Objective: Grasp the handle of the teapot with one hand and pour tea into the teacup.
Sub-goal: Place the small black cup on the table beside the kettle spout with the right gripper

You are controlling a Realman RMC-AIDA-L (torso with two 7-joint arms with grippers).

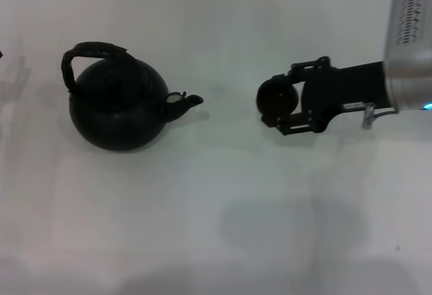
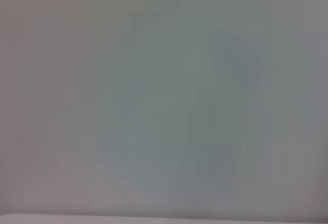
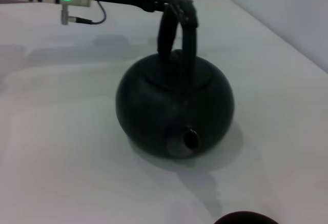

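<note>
Head view: the teapot (image 1: 118, 109) stands upright on the white table (image 1: 223, 227), left of centre, with its spout (image 1: 185, 100) turned toward the right end effector (image 1: 273, 104). That end effector reaches in from the right and appears to be pinching the teacup (image 1: 277, 97), which sits near the spout but clear of it. The handle (image 1: 91, 55) arches free, with nothing on it.

Left wrist view: only a blank pale surface.

Right wrist view: the left end effector (image 3: 171, 3) shows beyond the handle, probably farther off and not touching it. Whether it is spread or pressed together I cannot tell.

The risk I see is in the pour. A grip to one side of the arch would let the heavy pot swing, so the short spout misses the small cup or knocks it.
</note>
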